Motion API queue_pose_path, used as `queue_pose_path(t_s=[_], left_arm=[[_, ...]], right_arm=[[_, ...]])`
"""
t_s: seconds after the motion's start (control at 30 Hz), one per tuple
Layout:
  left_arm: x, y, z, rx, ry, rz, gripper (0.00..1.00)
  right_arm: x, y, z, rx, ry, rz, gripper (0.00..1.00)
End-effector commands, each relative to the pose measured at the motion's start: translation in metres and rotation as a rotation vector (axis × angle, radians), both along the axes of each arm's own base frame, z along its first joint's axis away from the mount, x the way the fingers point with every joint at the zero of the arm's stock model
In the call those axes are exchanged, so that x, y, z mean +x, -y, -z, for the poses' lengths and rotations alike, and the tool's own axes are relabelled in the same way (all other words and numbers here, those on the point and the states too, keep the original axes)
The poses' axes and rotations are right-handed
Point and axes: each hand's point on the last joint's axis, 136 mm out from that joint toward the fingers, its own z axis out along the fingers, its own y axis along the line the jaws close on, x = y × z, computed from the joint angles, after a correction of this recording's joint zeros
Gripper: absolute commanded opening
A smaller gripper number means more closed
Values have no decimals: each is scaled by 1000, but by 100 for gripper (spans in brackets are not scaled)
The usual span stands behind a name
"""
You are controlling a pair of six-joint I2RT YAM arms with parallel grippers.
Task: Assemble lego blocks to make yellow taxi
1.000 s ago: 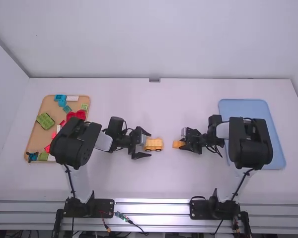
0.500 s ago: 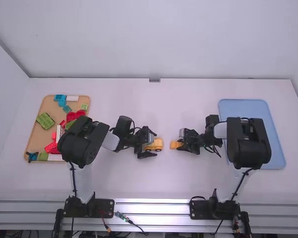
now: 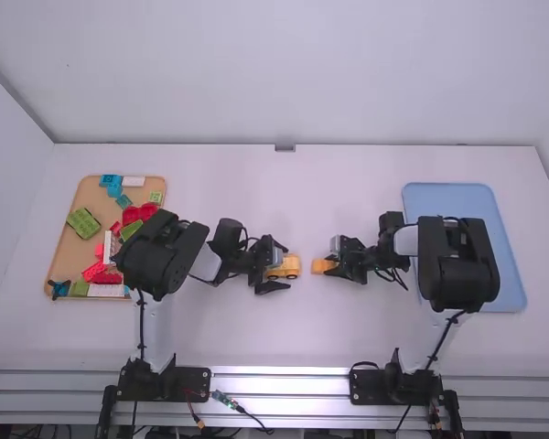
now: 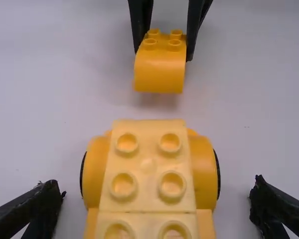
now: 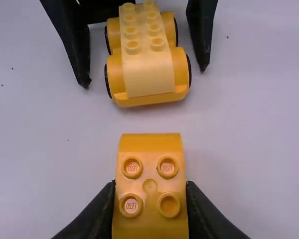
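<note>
At mid-table the yellow car body (image 3: 289, 266) stands on its black-rimmed wheels between the fingers of my left gripper (image 3: 273, 267), which is open around it. In the left wrist view, the studded car body (image 4: 147, 169) sits between the spread fingers of the left gripper (image 4: 157, 206), a gap on each side. A short distance to the right, my right gripper (image 3: 333, 264) is shut on an orange-yellow curved block (image 3: 321, 266). Seen from the right wrist, the right gripper (image 5: 150, 199) pinches this curved block (image 5: 149, 172) by its sides, studs up, apart from the car body (image 5: 147, 64).
A tan tray (image 3: 62, 247) of red, green, blue and white blocks lies at the far left, partly under the left arm. On the right, a blue tray (image 3: 508, 265) lies beneath the right arm.
The left gripper has moved right, its open fingers now farther around the car body. My right gripper has shifted slightly left with the curved block.
</note>
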Motion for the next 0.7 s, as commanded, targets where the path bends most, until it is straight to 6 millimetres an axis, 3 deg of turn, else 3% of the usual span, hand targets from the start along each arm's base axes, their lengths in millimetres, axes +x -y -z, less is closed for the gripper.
queue_pose_path(t_s=[0.0,0.23,0.4,0.53,0.67], left_arm=[[-1,0,1,-17,-31,12,94],[-1,0,2,-14,-43,19,64],[-1,0,2,-11,-41,16,54],[1,-2,7,13,-34,-3,52],[-4,-6,14,46,18,19,41]], right_arm=[[-1,-2,-1,27,-10,-2,24],[3,-3,-7,43,-20,-1,21],[5,-12,-18,62,-13,-41,18],[5,-21,-23,62,-14,-79,18],[6,-33,-28,61,-8,-113,17]])
